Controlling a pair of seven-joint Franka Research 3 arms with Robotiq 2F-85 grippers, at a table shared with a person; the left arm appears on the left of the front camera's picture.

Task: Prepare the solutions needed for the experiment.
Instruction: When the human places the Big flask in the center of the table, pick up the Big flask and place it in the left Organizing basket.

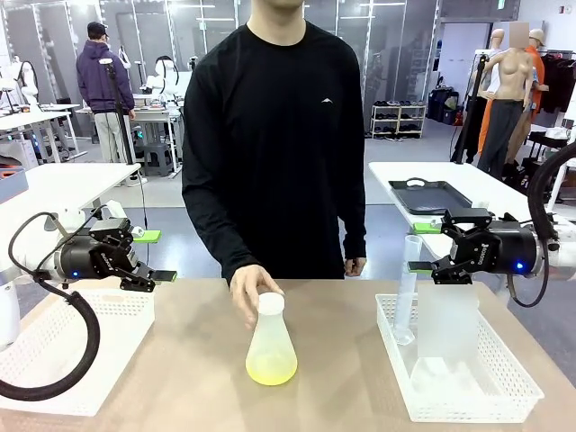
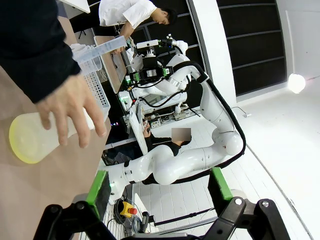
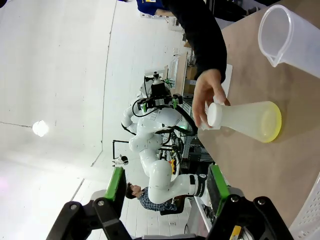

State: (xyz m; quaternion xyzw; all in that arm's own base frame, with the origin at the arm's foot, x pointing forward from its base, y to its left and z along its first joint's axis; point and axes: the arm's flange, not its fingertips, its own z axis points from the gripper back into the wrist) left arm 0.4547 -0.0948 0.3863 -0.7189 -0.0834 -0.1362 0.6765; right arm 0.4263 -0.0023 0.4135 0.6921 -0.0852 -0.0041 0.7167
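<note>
Two white baskets sit nearest on the tabletop (image 1: 333, 396), one at each side. The left basket (image 1: 121, 333) lies under a loop of black cable. The right basket (image 1: 468, 405) holds an upright clear cylinder (image 1: 407, 288) at its inner far corner and a translucent beaker (image 1: 447, 328) beside it. Between the baskets, at mid-tabletop, stands a translucent conical flask (image 1: 271, 346), upright and closed with a white cap (image 1: 271, 303). The solution (image 1: 271, 367) is a shallow lime-yellow layer in the bottom of this flask. The left wrist view shows the flask (image 2: 37, 137) side-on, with its yellow base toward the picture's left edge. The right wrist view shows it (image 3: 245, 120) side-on, with the beaker (image 3: 290, 37) near it. The person's hand (image 1: 250, 290) reaches from the far side, with fingers at the flask's neck and cap; the right wrist view shows them in contact there. The robot's left hand (image 1: 155, 256) hangs above the far inner corner of the left basket, fingers pointing toward the middle and jaws wide; its wrist view (image 2: 159, 186) shows the green pads well apart. The robot's right hand (image 1: 421, 247) hangs above the far end of the right basket, close to the cylinder's top, and also points inward with jaws wide, as its wrist view (image 3: 166, 185) confirms. Farthest off, a person in a black long-sleeved top stands at the tabletop's far edge.
</note>
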